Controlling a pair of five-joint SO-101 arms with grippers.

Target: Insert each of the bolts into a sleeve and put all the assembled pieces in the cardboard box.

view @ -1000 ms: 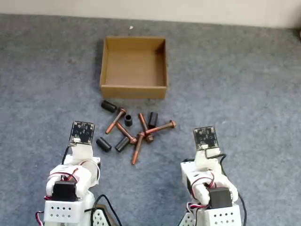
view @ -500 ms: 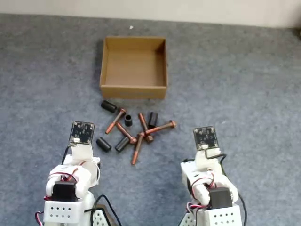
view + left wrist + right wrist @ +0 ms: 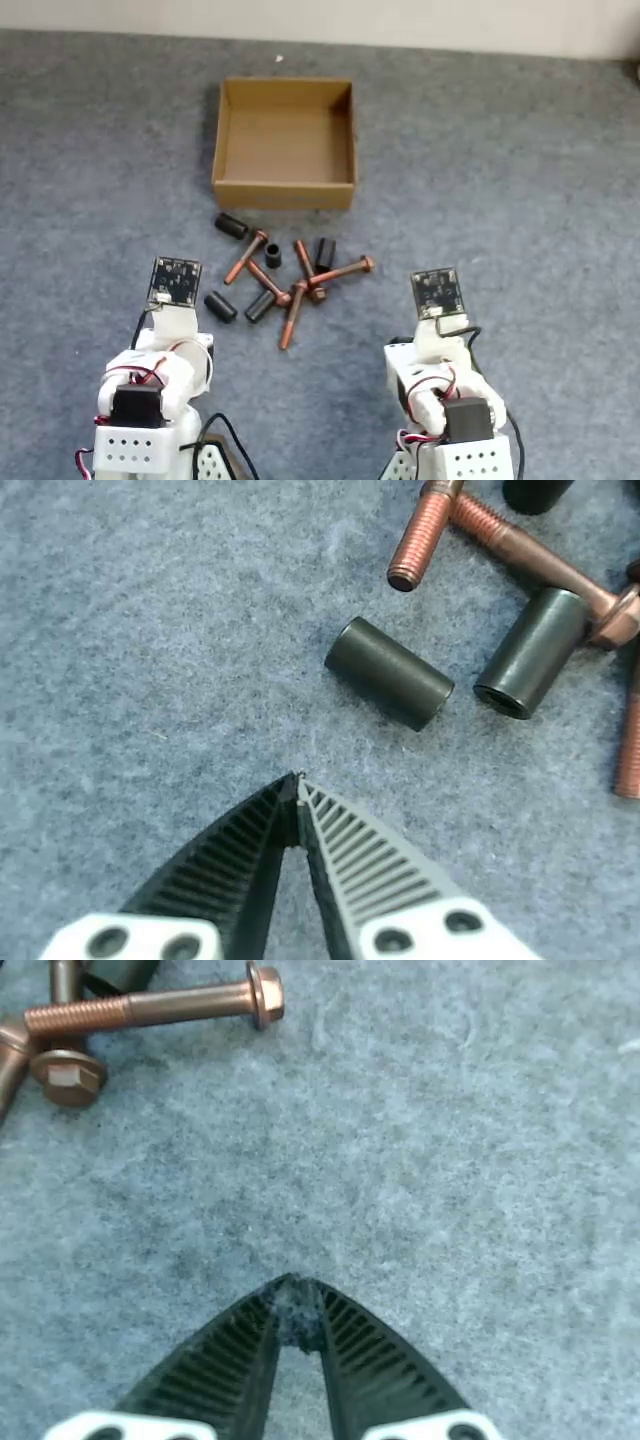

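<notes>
Both the left pincer (image 3: 297, 780) and the right pincer (image 3: 293, 1285) hung clenched and empty over the tabletop (image 3: 520, 180), parked, I judged, since nothing was assembled yet. Bolts (image 3: 340, 270) and sleeves (image 3: 220, 306) lay loosely heaped between the arms (a sleeve nearest the left one), just short of the box (image 3: 285, 192), handy to either.

1. The worktop (image 3: 520, 150) wears grey, fuzzy, felt-like cloth.
2. The cardboard box (image 3: 284, 192) is plain matt brown board.
3. The bolts (image 3: 340, 270) near the box are coppery metal, faintly glossy (threads rough).
4. The sleeves (image 3: 388, 673) look black, smooth, matt.
5. The fingers (image 3: 360, 852) are black ribbed plastic.
</notes>
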